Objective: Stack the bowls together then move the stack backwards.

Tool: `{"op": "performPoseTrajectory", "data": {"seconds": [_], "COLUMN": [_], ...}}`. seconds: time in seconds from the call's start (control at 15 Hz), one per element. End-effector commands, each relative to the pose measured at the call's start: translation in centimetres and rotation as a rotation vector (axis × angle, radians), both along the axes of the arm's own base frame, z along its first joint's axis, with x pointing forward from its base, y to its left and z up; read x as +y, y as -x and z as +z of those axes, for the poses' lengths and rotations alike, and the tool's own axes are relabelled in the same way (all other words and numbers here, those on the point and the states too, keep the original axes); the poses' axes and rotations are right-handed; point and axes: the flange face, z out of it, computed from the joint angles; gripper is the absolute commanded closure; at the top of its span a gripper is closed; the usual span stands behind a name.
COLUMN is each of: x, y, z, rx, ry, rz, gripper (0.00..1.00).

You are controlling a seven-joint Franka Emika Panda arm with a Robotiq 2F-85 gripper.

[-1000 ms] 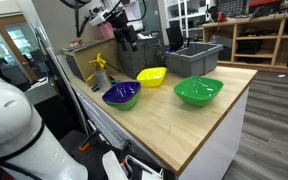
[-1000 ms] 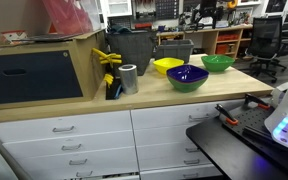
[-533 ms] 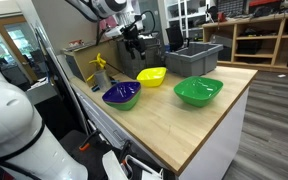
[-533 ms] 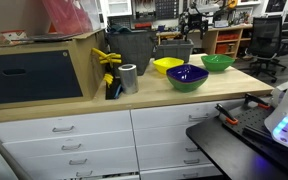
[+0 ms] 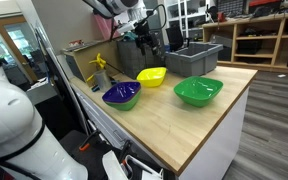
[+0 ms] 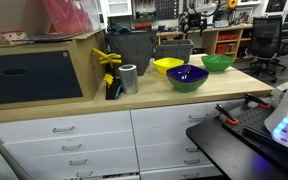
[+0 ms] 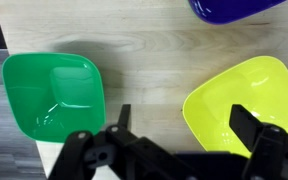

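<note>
Spread wide with nothing pinched between them, my dark fingers come in from the bottom edge of the wrist view, hanging above the light wooden worktop. Below them at lower right lies the small shiny yellow plastic bowl with a wavy squarish rim, partly framed by the fingers. The larger green plastic bowl sits at the left, bare wood between it and the yellow one. The purple plastic bowl shows only its edge at the upper right. The purple one is nested in another green bowl. In an exterior view, a grey plastic bin stands behind them, towards the upper middle.
</note>
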Motion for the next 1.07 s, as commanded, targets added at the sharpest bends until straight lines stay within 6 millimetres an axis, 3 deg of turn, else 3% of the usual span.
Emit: {"op": "performPoseTrajectory", "data": {"seconds": [0.0, 0.07, 0.13, 0.67, 1.0], "x": [-2.9, -3.5, -2.6, -2.6, -6.2], "y": [-1.1, -1.3, -0.6, -0.5, -0.2], "z": [1.5, 2.2, 1.1, 0.6, 0.5], "rx": [0.029, 0.004, 0.005, 0.017, 0.028], "ry": [0.031, 0.046, 0.018, 0.013, 0.021], "rz": [0.004, -0.031, -0.011, 0.000, 0.019], "gripper": [0.00, 0.00, 0.00, 0.00, 0.00]}}
